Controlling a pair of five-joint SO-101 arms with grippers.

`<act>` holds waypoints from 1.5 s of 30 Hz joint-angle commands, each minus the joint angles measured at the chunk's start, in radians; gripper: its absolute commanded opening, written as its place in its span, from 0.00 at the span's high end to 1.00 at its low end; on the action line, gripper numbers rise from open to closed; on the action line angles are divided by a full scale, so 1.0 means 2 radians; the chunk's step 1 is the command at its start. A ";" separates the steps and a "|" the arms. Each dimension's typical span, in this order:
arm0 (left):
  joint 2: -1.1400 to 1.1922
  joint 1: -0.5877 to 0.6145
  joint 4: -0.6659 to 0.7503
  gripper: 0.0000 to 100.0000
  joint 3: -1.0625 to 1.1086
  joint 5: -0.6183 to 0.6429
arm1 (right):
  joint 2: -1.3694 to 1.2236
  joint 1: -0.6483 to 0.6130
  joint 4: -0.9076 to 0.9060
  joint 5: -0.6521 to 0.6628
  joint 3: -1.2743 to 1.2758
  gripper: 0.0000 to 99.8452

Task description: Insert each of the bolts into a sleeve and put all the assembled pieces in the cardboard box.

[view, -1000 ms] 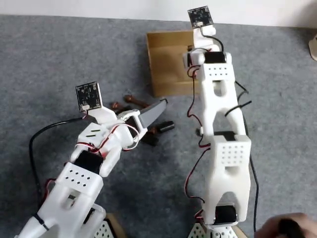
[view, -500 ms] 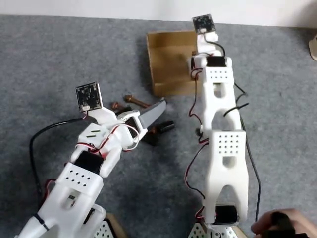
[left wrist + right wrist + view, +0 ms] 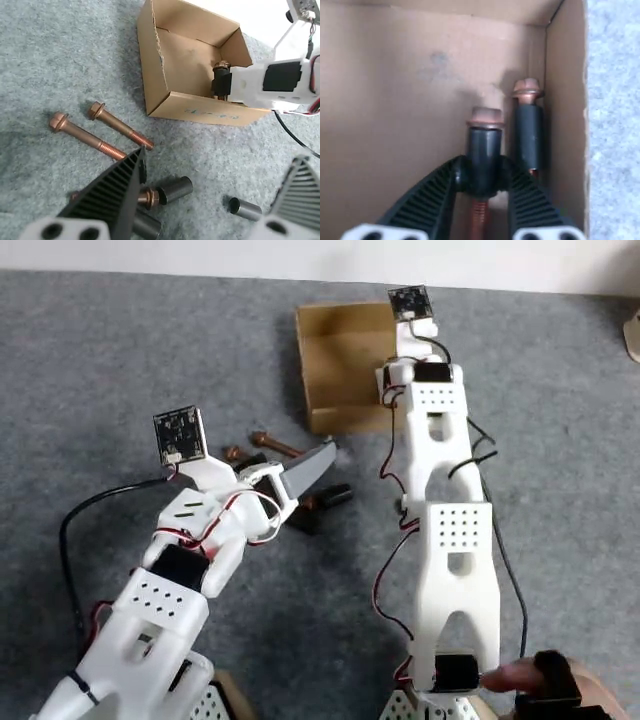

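Note:
My right gripper [image 3: 482, 182] is inside the cardboard box [image 3: 340, 370], opening around an assembled piece [image 3: 484, 145], a black sleeve with a copper bolt through it. A second assembled piece [image 3: 527, 130] lies beside it against the box wall. My left gripper [image 3: 217, 165] hangs open over the loose parts in front of the box [image 3: 155, 75]. Under it lie two bare copper bolts [image 3: 82, 134] [image 3: 120, 124], a bolt head stuck in a dark sleeve [image 3: 167, 192], and a loose sleeve [image 3: 245, 209]. The left finger [image 3: 312, 465] points at the box's near corner.
Grey carpet covers the table [image 3: 120, 350]. In the high view a bolt [image 3: 275, 445] and a dark sleeve [image 3: 335, 497] lie between the two arms. The right arm [image 3: 440, 470] stretches straight out to the box. Open carpet lies to the far left and right.
The right arm has straightened and its wrist has dipped lower at the box. The left arm has kept still.

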State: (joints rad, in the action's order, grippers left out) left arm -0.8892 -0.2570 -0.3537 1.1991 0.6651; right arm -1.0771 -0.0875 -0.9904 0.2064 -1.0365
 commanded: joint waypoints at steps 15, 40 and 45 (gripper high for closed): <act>-0.007 -0.004 0.011 0.60 -0.003 -0.004 | 0.018 0.002 -0.104 -0.008 -0.158 0.85; -0.007 -0.006 0.010 0.60 -0.003 -0.020 | 0.018 0.016 -0.386 -0.044 -0.263 0.85; -0.007 -0.006 0.010 0.60 -0.003 -0.020 | 0.044 0.034 -0.386 -0.073 -0.260 0.85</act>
State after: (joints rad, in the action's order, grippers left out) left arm -0.8892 -0.2570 -0.3537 1.1991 0.6329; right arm -1.0771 -0.0414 -1.7438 0.0898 -1.5121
